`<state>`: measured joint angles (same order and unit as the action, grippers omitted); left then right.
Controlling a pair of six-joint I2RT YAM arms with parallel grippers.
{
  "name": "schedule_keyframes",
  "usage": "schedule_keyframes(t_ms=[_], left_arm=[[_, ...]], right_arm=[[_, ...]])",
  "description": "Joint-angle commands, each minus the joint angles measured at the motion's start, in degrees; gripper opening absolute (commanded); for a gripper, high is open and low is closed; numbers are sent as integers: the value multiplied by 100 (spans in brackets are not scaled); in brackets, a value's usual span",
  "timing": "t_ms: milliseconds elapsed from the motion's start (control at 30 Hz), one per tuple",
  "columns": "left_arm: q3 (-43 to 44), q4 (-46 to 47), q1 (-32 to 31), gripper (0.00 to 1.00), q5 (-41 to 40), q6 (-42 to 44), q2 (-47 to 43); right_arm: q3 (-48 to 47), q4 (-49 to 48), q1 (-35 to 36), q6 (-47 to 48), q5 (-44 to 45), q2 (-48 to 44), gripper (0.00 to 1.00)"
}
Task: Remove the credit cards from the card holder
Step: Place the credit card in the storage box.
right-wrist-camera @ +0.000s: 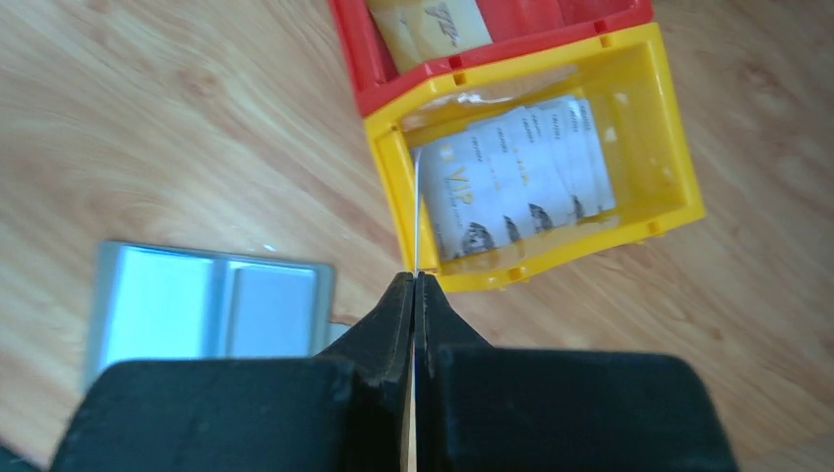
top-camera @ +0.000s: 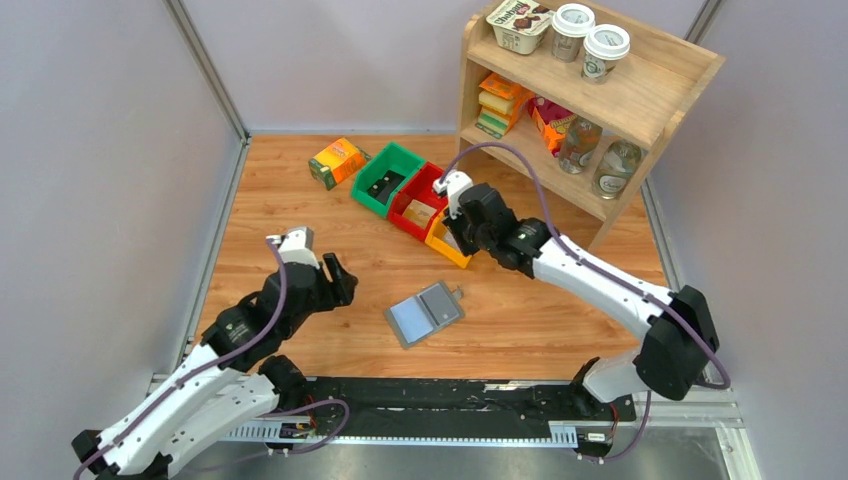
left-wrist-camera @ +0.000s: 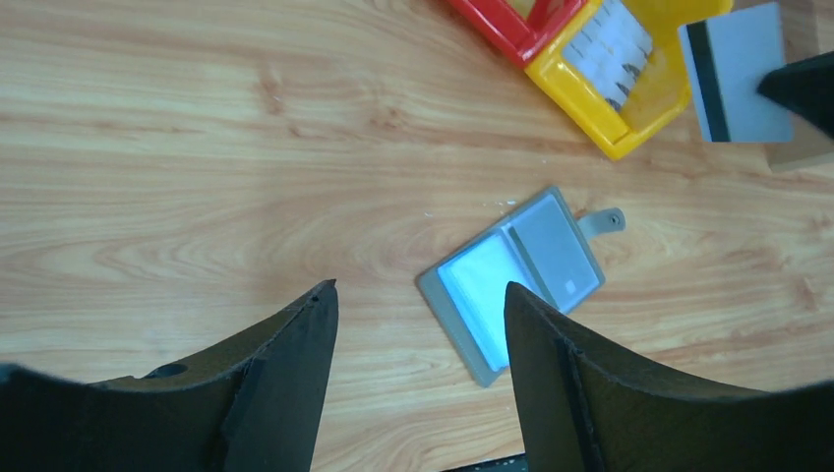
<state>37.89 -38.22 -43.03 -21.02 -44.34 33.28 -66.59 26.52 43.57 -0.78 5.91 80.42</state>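
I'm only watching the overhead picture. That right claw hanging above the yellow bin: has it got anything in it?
Observer: Yes. Its own camera shows the right gripper shut on a thin card, seen edge-on.
Visitor: What does it look like flat?
Observer: The left wrist view shows its face: pale grey with a dark stripe along one side.
Visitor: Is that bin empty?
Observer: No. The yellow bin holds a fan of pale cards printed VIP.
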Motion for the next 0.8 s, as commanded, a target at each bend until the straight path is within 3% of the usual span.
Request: schedule_keyframes(t_ms=[0,233,367,500,767], left_arm=[[762,-1054,22,71,-816,706,-383],[1537,-1750,22,71,-1606,1278,-647],[1415,-1769,22,72,-2063,1498,-972],[906,-1523,22,72,-1968,1586,-1411],[913,-1461,22,73,-2073,1788,-1386]], right_arm=[[-144,-322,336,1245,1630,500,0],[190,-1517,547,2335,2766,1115,0],[138,-1799,608,2635,2792,1528,0],[234,-2133,652,2889,2793,1810,0],[427,-2872,679,3303,2767,2144,0]])
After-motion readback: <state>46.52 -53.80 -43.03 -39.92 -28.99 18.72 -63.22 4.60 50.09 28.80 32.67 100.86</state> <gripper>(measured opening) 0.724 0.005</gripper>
